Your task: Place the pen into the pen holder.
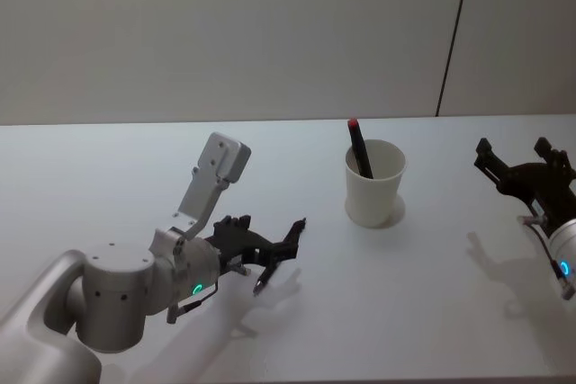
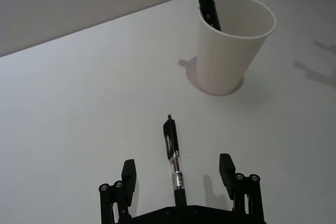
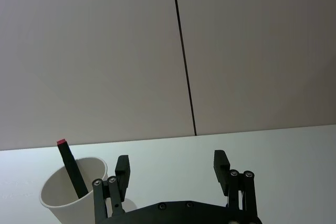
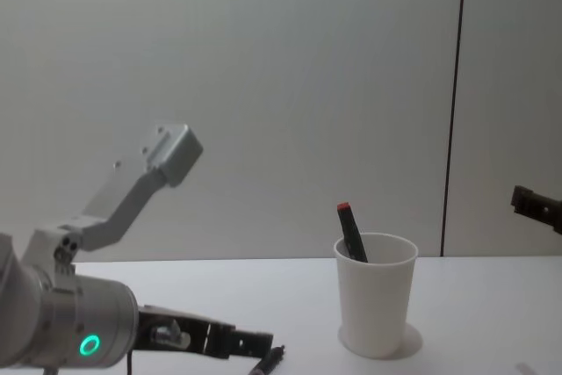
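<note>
Left tool (image 1: 279,256) low over the near-left part of the table (image 1: 108,164), reaching forward and to the right, toward the cup. Wide open in its own wrist view (image 2: 177,167): two black fingers (image 2: 128,174) spread far apart, gripping nothing. Straddling the pen (image 2: 173,153), which lies flat on the white table between them. Black clip end and tip pointing away toward the cup, clear barrel in the middle, rear end hidden under the tool's body. Touched by neither finger, with bare table on both sides. From the chest, the same pen (image 4: 268,363) just below the tip of the outstretched left finger, at the bottom edge.

Ahead and to the right of that tool, well apart from it, the white paper cup (image 1: 373,193), upright on the table, tapered, with a rolled rim. From the left wrist (image 2: 231,56), beyond the pen's tip, with open table between. Already inside, a second pen (image 1: 360,148): black with a red top, leaning against the cup's left rim and sticking out above it (image 4: 351,233).

Right tool (image 1: 513,157) raised at the right side of the table, well clear of the cup. Open too (image 3: 171,160), fingers wide apart and empty, with the cup (image 3: 63,195) and its red-topped pen (image 3: 71,169) off to one side beyond them. Behind everything, a plain pale wall (image 1: 270,24) with a dark vertical seam (image 1: 454,33).
</note>
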Action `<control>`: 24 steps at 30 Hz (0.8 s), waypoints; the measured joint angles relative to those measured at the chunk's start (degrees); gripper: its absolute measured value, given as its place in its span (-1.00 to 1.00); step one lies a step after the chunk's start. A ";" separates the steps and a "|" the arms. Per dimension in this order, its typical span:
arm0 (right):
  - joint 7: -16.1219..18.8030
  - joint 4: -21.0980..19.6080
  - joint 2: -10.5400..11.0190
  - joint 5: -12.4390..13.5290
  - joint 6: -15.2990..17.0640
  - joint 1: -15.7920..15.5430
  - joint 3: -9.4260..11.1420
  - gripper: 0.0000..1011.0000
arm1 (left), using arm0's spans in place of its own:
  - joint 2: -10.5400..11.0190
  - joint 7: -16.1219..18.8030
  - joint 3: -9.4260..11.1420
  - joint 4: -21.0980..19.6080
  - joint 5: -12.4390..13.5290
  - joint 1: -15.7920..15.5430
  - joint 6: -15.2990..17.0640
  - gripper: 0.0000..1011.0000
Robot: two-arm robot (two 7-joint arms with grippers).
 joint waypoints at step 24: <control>0.00 0.00 0.00 0.00 0.00 0.00 0.00 0.98 | -1.10 -1.17 1.07 4.40 3.81 -1.15 1.96 0.87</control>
